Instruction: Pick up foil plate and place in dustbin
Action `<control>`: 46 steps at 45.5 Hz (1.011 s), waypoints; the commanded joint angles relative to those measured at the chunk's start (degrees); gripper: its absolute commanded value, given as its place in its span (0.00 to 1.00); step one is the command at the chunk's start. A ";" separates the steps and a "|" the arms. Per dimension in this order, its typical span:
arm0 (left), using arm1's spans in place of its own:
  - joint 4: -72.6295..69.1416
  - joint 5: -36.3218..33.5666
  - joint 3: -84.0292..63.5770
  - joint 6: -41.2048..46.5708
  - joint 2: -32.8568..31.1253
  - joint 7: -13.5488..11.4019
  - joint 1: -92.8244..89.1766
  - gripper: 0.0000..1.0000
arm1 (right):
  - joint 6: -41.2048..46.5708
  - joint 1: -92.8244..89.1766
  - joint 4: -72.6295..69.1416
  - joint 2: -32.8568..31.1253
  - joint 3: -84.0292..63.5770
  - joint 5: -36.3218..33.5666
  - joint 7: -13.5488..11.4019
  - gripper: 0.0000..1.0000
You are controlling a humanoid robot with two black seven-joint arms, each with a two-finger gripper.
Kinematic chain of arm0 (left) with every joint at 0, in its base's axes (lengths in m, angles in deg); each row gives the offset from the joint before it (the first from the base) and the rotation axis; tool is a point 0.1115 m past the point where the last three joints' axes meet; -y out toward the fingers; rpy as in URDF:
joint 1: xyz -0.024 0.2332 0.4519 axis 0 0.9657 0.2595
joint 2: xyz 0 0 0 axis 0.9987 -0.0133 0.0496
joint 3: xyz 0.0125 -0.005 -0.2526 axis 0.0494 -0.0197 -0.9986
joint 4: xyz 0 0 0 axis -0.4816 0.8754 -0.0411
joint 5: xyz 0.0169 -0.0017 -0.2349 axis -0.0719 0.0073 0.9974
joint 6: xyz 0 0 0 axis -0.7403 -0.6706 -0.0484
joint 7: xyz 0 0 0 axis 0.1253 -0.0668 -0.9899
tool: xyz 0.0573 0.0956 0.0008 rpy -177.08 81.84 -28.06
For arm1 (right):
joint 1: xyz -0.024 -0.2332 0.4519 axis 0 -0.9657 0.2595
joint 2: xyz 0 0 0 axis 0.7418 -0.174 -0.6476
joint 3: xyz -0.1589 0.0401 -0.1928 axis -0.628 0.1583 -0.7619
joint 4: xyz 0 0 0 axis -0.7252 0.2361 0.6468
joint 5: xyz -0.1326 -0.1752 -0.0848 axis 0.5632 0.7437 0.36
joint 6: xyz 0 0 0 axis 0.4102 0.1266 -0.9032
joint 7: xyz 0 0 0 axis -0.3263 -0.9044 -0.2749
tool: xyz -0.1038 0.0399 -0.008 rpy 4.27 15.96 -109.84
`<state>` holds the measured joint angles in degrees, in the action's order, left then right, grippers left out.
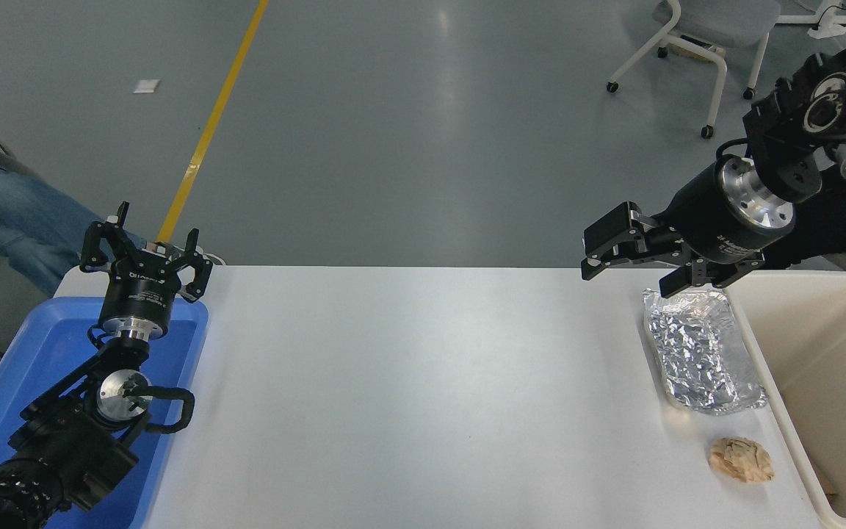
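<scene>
Spanning most of the head view, the white table (408, 382) carries everything here. At its right edge stands the cream dustbin (819, 367), deep and smooth-walled, its thick rim running just beside the foil plate. On the left edge lies the blue shallow tray (19, 389), with the parked left arm above it and the left gripper (147, 239) pointing away from the camera, fingers spread and empty. The right arm comes in from the right edge and holds the right gripper (632, 275) above the table's far right part, jaws parted wide with nothing between them, just over the far end of the foil plate (702, 353). That plate lies flat on the table, crinkled and shiny. Near its closer end, apart from it, sits a small crumpled tan paper wad (742, 460).
</scene>
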<state>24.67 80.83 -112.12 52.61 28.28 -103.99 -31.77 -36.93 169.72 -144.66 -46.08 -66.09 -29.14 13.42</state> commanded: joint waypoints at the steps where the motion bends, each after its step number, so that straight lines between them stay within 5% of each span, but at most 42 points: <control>1: -0.08 0.00 0.00 0.00 -0.09 0.00 0.00 0.99 | -0.03 -0.08 0.00 0.06 0.00 0.00 -0.01 1.00; 46: 0.01 0.00 0.00 0.00 0.00 0.00 0.00 0.99 | -0.12 -2.45 2.89 1.21 -0.09 0.00 -0.01 1.00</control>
<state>24.66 80.83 -112.12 52.62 28.28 -103.99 -31.77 -37.02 168.45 -143.23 -44.98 -66.13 -29.14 13.41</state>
